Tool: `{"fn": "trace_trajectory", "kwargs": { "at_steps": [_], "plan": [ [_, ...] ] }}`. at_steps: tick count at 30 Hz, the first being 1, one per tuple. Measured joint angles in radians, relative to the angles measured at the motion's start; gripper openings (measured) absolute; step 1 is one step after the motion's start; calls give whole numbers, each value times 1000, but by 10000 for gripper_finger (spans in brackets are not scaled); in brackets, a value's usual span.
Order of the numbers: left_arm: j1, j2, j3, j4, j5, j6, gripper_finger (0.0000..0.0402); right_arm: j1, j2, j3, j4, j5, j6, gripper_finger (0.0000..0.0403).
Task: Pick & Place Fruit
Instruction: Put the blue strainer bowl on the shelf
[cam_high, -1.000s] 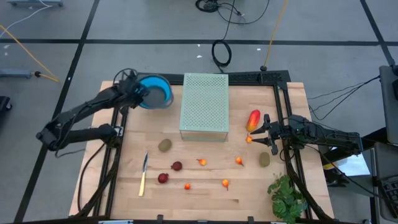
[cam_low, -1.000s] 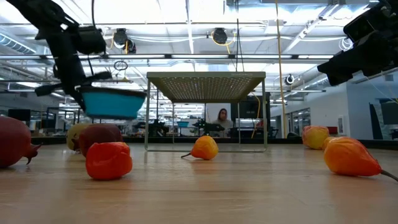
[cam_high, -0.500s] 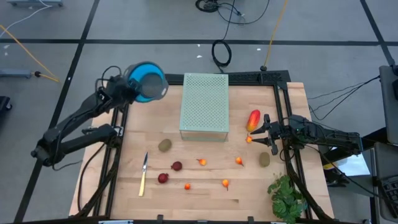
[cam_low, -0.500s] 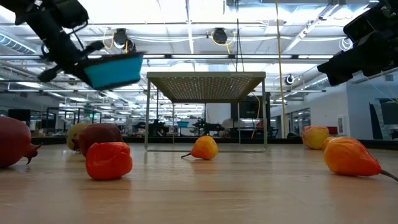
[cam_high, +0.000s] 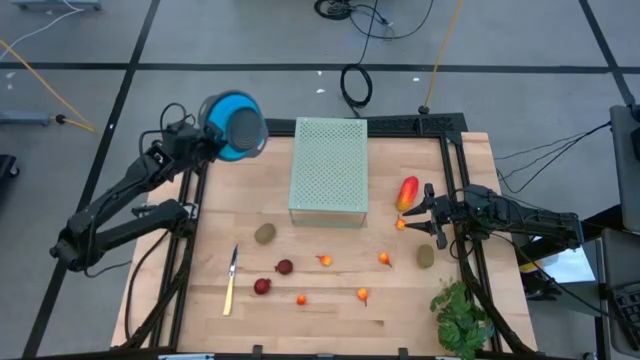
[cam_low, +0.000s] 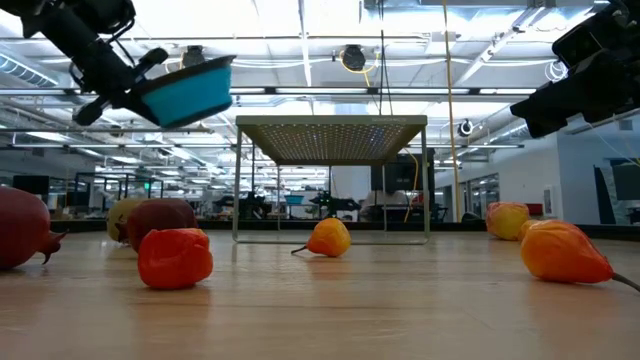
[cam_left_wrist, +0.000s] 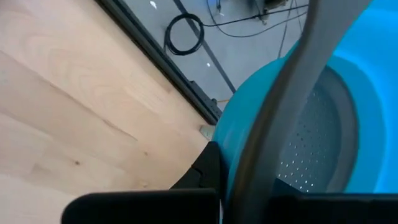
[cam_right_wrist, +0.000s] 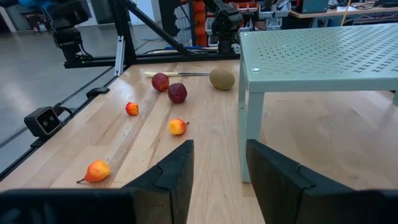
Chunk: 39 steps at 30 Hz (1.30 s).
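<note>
Wood grain runs under everything I work on, and the fruit lies scattered over the near half of the table (cam_high: 330, 310). Nearest the front edge sit two tiny orange pieces (cam_high: 301, 299) and (cam_high: 362, 294), with a dark red round one (cam_high: 262, 286) just to their left and a second dark red one (cam_high: 285, 267) a little farther in. A slim knife (cam_high: 231, 279) lies left of these, its length running front to back. Beyond them are two more orange pieces (cam_high: 324, 260) and (cam_high: 384, 258), a brownish oval (cam_high: 265, 233) toward my left and another (cam_high: 426, 256) toward my right, beside the green plant (cam_high: 460, 312) at the front right corner.

My right gripper (cam_high: 428, 213) hovers over the right side of the table, fingers spread partway with nothing between them. A small orange piece (cam_high: 401, 224) lies just beside its tips. The longer red-and-yellow piece (cam_high: 407, 192) lies near them too, its long axis running front to back, slightly tilted, red end toward the far edge.

Farther back stands a pale green perforated stand (cam_high: 328, 168) on four legs.

My left gripper (cam_high: 205, 143) is at the far left corner, raised off the table, fingers pinched on the rim of a blue bowl (cam_high: 233, 126), which is tilted a little.
</note>
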Motion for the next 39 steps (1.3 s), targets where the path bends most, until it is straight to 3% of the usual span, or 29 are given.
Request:
{"fn": "trace_trajectory", "kwargs": {
  "at_steps": [10, 23, 30, 39],
  "plan": [
    [-34, 0, 1, 295, 65, 289, 0, 0, 0, 0, 0, 0, 0, 139],
    [-171, 19, 1, 414, 66, 568, 0, 0, 0, 0, 0, 0, 0, 139],
    [-260, 101, 1, 518, 56, 628, 0, 0, 0, 0, 0, 0, 0, 139],
    [-364, 283, 1, 653, 42, 576, 0, 0, 0, 0, 0, 0, 0, 139]
  ]
}}
